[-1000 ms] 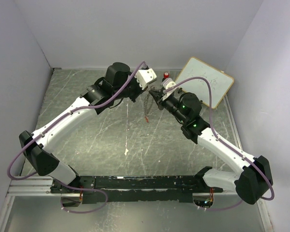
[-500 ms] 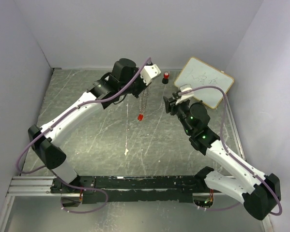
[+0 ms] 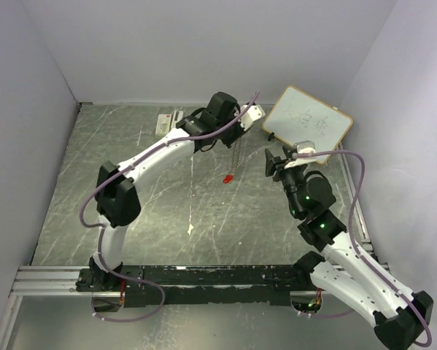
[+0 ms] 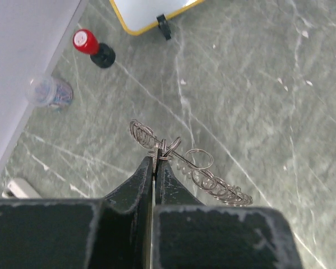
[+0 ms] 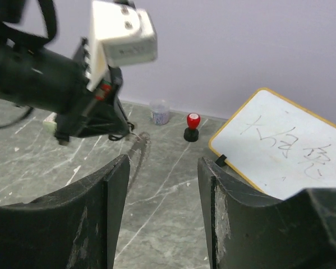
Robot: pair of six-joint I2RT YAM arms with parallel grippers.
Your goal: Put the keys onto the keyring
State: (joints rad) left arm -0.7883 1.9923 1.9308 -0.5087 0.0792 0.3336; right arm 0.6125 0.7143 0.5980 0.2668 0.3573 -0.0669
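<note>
- As the keyring [image 3: 233, 156] hung over the table [image 3: 157, 198] in the top view, a red key [image 3: 227, 179] dangled from its low end, near the table's middle.
- Left wrist: the left gripper [image 4: 156, 161] was clamped tight on the keyring's wire.
- Right wrist: the right gripper [image 5: 163, 168] stood spread, holding nothing.

Keyring [image 4: 210, 180] up in the air, clear of the worktop: a thin, wiry silver-grey hoop of small loops, hanging edge-on over the far middle, pinched at its top by the left gripper [image 4: 155, 160]. The red-headed key [image 3: 227, 179] dangles at its lowest point.
</note>
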